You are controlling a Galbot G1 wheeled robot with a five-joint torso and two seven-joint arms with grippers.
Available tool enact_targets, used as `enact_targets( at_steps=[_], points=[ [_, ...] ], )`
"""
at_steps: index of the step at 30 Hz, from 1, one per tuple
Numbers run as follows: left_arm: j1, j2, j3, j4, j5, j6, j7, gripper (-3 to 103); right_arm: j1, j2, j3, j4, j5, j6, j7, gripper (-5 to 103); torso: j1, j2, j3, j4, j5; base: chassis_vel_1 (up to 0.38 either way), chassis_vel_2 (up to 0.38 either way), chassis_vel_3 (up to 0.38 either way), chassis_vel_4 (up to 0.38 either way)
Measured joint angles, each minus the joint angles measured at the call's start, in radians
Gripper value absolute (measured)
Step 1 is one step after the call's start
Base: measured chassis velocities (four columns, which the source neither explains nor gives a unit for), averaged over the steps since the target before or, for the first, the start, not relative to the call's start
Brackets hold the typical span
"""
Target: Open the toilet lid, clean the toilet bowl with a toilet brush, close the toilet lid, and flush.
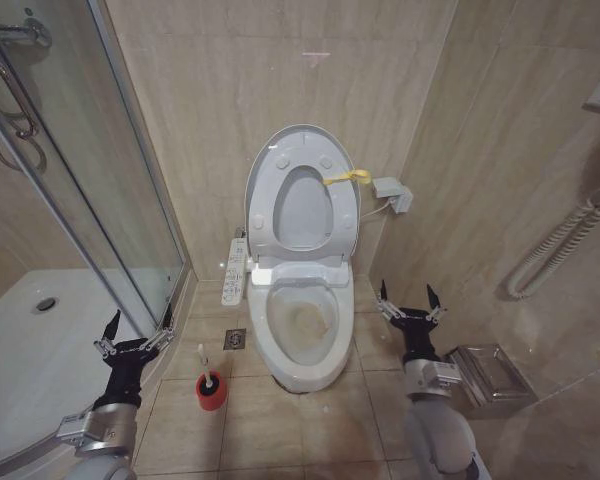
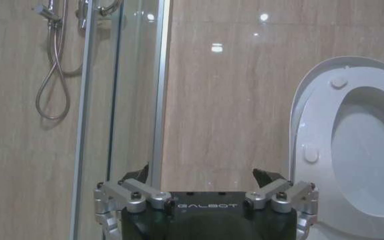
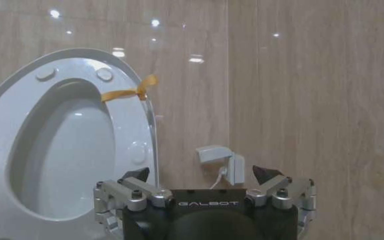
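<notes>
White glossy plastic toilet lid [image 1: 302, 190] stands raised against the wall, baring the stained ceramic toilet bowl [image 1: 300, 325]. Left gripper [image 1: 134, 328] and right gripper [image 1: 407, 302] hover, fingers spread, empty; the white-handled toilet brush [image 1: 206, 372] waits in its red cup [image 1: 212, 392], likely next.

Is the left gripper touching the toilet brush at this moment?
Apart. In the head view the left gripper hangs open above the shower tray's edge, while the toilet brush stands in its red cup on the floor, with bare tile between them.
</notes>
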Motion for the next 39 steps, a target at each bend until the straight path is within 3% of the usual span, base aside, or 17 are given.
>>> enact_targets(
  at_steps=[9,39],
  points=[
    [0.0,0.0,0.0,0.0,0.0,0.0,0.0,100,-0.002,0.014,-0.014,-0.001,-0.01,0.004,-0.048,100,0.0,0.0,0.0,-0.0001,0.0001,0.0,0.0,0.0,0.0],
    [0.0,0.0,0.0,0.0,0.0,0.0,0.0,100,-0.005,0.01,-0.029,-0.01,-0.012,-0.001,-0.089,100,0.0,0.0,0.0,-0.0001,0.0002,0.0,0.0,0.0,0.0]
  ],
)
